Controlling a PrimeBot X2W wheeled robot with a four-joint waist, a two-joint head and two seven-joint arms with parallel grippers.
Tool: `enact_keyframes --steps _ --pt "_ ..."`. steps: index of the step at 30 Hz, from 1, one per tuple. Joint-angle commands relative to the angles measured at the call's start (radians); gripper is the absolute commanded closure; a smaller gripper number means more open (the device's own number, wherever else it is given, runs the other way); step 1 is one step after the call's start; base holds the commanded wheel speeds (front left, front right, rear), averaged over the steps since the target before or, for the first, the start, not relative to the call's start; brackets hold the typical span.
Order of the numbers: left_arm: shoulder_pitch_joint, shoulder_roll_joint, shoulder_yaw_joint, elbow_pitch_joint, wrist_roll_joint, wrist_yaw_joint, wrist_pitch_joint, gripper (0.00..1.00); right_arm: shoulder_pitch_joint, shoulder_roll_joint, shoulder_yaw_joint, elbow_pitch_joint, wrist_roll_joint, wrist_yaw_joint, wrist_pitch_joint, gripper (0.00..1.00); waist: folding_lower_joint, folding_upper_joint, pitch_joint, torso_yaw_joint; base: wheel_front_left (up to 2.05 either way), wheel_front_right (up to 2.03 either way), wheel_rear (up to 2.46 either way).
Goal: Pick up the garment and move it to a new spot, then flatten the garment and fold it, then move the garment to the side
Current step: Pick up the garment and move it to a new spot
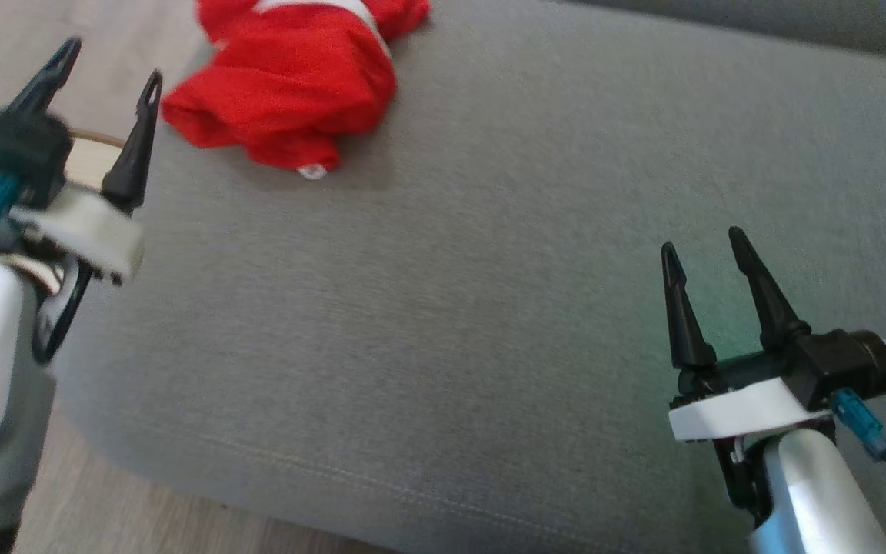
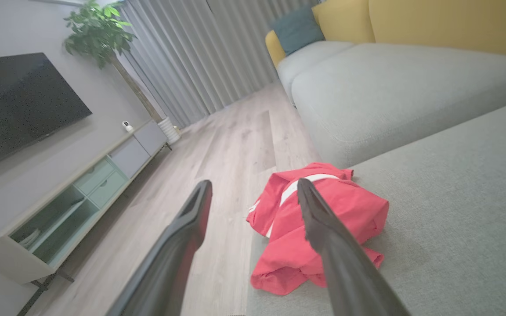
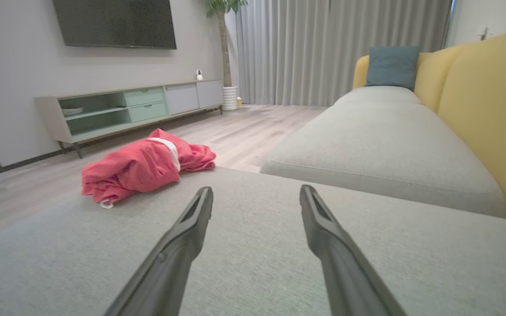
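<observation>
The garment [image 1: 293,81] is a crumpled red piece with a white band, lying near the far left edge of the grey sofa cushion [image 1: 489,292]. In the left wrist view the garment [image 2: 345,210] lies ahead of and partly behind the right finger. The right wrist view has the garment [image 3: 141,164] far off to the left. My left gripper [image 1: 108,61] hovers open at the cushion's left edge, short of the cloth, with nothing between its fingers. My right gripper [image 1: 704,246] stands open over the cushion at the lower right, far from the cloth.
Wooden floor [image 1: 128,508] lies beyond the cushion's left and near edges. A second grey seat with a yellow backrest [image 3: 472,101] and a blue pillow [image 3: 391,66] lies ahead. A TV cabinet [image 3: 134,109], a wall screen and a potted plant stand across the room.
</observation>
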Motion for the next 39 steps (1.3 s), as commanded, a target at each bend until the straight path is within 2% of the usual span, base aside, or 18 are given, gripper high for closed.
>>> enact_keyframes --steps 1,4,9,12,19,22,23,24,25,39 --pt "-0.079 0.051 0.014 0.011 -0.006 -0.004 0.010 0.00 -0.034 -0.006 0.022 -0.038 -0.011 0.008 -0.010 0.00 0.0000 0.0000 0.095 -0.086 0.00 0.00 0.00" --pt "-0.168 0.067 -0.058 0.109 -0.033 -0.013 0.026 0.00 -0.049 -0.006 0.022 -0.045 -0.025 0.008 -0.010 0.00 0.0000 0.0000 0.138 -0.116 0.00 0.00 0.00" --pt "-0.278 0.116 -0.271 0.244 -0.133 -0.015 0.069 0.00 -0.070 -0.006 0.019 -0.058 -0.041 0.008 -0.010 0.00 0.0000 0.0000 0.196 -0.149 0.00 0.00 0.00" --pt "-0.336 0.140 -0.356 0.312 -0.194 -0.015 0.079 0.00 -0.083 -0.006 0.020 -0.067 -0.046 0.008 -0.010 0.00 0.0000 0.0000 0.226 -0.161 0.00 0.00 0.00" --pt "-0.434 0.152 -0.422 0.493 -0.218 -0.015 0.065 0.00 -0.108 -0.006 0.027 -0.077 -0.046 0.008 -0.010 0.00 0.0000 0.0000 0.274 -0.183 0.00 0.00 0.00" --pt "-0.460 0.142 -0.423 0.562 -0.208 0.004 0.050 0.00 -0.114 -0.006 0.026 -0.076 -0.044 0.008 -0.010 0.00 0.0000 0.0000 0.280 -0.190 0.00 0.00 0.00" --pt "-0.467 0.138 -0.424 0.580 -0.206 0.009 0.041 0.34 -0.115 -0.006 0.025 -0.076 -0.042 0.008 -0.010 0.00 0.0000 0.0000 0.281 -0.192 0.00 0.00 0.00" --pt "-0.472 0.134 -0.425 0.595 -0.205 0.011 0.034 0.84 -0.116 -0.006 0.023 -0.075 -0.041 0.008 -0.010 0.00 0.0000 0.0000 0.280 -0.193 0.00 0.00 0.00" --pt "-0.478 0.129 -0.427 0.608 -0.205 0.011 0.029 1.00 -0.117 -0.006 0.022 -0.074 -0.040 0.008 -0.010 0.00 0.0000 0.0000 0.278 -0.194 0.00 0.00 0.00" --pt "-0.549 0.125 -0.413 0.662 -0.221 0.022 -0.078 1.00 -0.103 -0.006 0.028 -0.043 0.005 0.008 -0.010 0.00 0.0000 0.0000 0.158 -0.190 0.00 0.00 0.00"
